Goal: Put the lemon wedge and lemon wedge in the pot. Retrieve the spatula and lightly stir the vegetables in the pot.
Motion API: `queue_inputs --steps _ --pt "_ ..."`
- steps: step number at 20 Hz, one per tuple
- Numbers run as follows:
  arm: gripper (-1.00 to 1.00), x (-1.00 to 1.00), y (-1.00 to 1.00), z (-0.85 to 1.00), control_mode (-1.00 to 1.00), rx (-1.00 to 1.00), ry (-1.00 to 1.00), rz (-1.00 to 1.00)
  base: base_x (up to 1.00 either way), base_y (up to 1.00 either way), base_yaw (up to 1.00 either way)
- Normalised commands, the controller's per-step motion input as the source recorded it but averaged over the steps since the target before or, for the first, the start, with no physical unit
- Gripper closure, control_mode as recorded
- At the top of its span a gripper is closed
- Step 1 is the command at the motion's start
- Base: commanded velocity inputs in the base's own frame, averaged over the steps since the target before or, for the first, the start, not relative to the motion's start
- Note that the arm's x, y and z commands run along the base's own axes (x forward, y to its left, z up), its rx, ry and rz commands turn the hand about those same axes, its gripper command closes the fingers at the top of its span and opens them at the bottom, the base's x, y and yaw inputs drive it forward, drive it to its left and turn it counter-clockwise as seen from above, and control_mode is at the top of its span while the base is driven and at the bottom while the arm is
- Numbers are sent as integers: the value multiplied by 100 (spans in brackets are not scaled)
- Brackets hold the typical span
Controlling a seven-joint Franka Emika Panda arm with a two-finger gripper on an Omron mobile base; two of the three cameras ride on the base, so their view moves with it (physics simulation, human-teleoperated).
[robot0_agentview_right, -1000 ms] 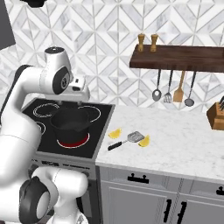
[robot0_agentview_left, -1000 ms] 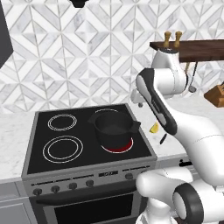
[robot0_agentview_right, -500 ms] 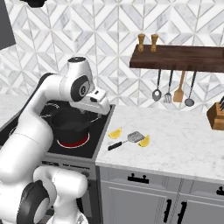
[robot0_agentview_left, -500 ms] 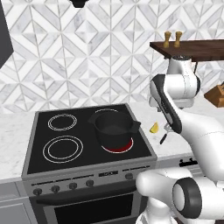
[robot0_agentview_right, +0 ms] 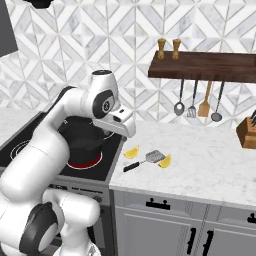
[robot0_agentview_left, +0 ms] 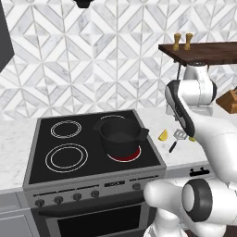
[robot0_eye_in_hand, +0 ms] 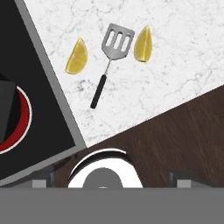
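Marble counter [robot0_agentview_right: 200, 160], lemon wedges [robot0_eye_in_hand: 77, 57] flanking spatula [robot0_eye_in_hand: 111, 59], open claw above

A stove [robot0_agentview_left: 69, 152] sits left of a counter [robot0_agentview_right: 210, 165]. The pot [robot0_agentview_left: 121, 135] stands on the stove's front right burner [robot0_agentview_left: 125, 155]. On the counter, just right of the stove, lies a spatula [robot0_eye_in_hand: 111, 57] between two lemon wedges — one [robot0_eye_in_hand: 77, 57] nearer the stove, the other [robot0_eye_in_hand: 143, 43] farther right, neither touching it. Behind, a shelf [robot0_agentview_right: 205, 65] carries two shakers [robot0_agentview_right: 168, 48] — utensils [robot0_agentview_right: 198, 97] hang beneath it. A knife block [robot0_agentview_right: 247, 131] stands at the far right.
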Motion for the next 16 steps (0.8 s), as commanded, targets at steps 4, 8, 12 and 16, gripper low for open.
queue_inputs --steps 4,8,12,16 --pt "-100 0 0 0 -100 1 0 0 0 0 0" --pt "-100 18 -23 -14 -100 -5 0 -1 0 0 0" --pt "-100 24 -37 -37 -100 -19 0 -4 0 0 0" --pt "-100 10 -29 -31 -100 -17 0 -2 0 0 0"
